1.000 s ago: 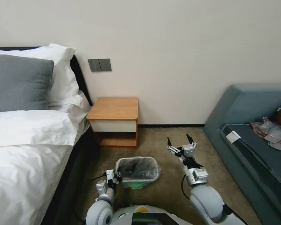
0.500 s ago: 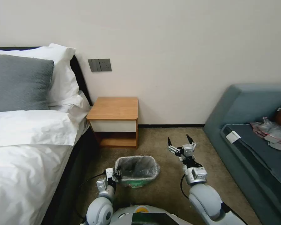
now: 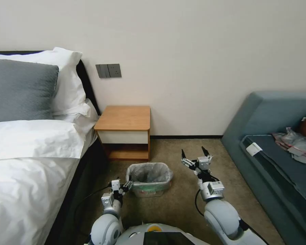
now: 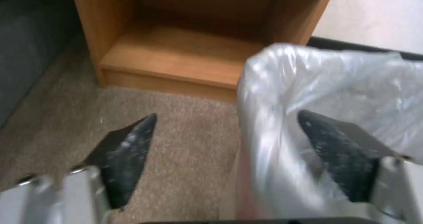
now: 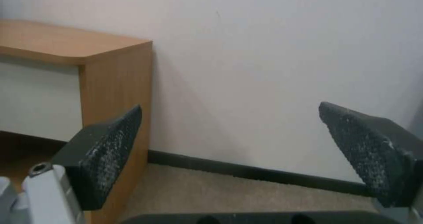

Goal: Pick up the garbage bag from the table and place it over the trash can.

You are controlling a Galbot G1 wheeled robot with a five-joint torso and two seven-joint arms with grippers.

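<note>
Brown carpet runs from the bed to the blue sofa, and continues around the trash can, which stands before the table. No writing is readable. The garbage bag lines the can. The left gripper is spread open, astride the bag's near-left rim, and has drawn back a little. The right gripper, released, hovers right of the can.

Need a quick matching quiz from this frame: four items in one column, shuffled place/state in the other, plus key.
Items
1. garbage bag
2. left gripper
3. right gripper
4. table

States
A. open, raised over the carpet, holding nothing
B. top bare, against the wall
C. lining the trash can, draped over the rim
D. open at the can's near left corner

Pairs: 1-C, 2-D, 3-A, 4-B
</note>
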